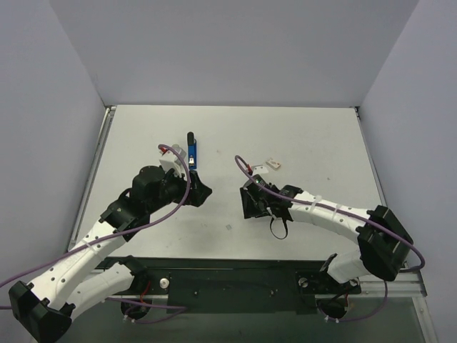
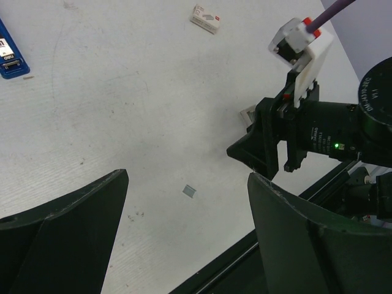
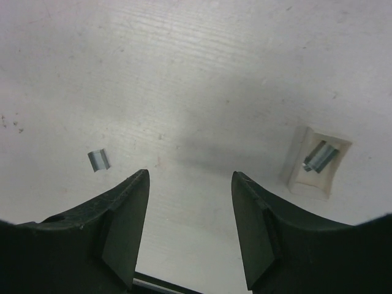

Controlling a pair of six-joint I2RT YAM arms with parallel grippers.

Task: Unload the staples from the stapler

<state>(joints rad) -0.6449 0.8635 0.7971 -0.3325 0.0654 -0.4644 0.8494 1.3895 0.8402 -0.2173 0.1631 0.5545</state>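
Observation:
The blue stapler (image 1: 191,154) lies on the table at the back, left of centre, its black part pointing away; its end shows at the top left of the left wrist view (image 2: 10,59). A short silver staple strip (image 2: 190,191) lies loose on the table between the two grippers, and shows in the right wrist view (image 3: 98,160) and as a speck from above (image 1: 228,227). My left gripper (image 1: 201,192) (image 2: 188,177) is open and empty. My right gripper (image 1: 250,205) (image 3: 190,177) is open and empty, low over the table.
A small white tray (image 3: 317,162) holding more staples lies just right of my right gripper. A white staple box (image 1: 272,165) (image 2: 206,18) lies behind it. The table's dark front rail (image 2: 245,251) runs in front of both grippers.

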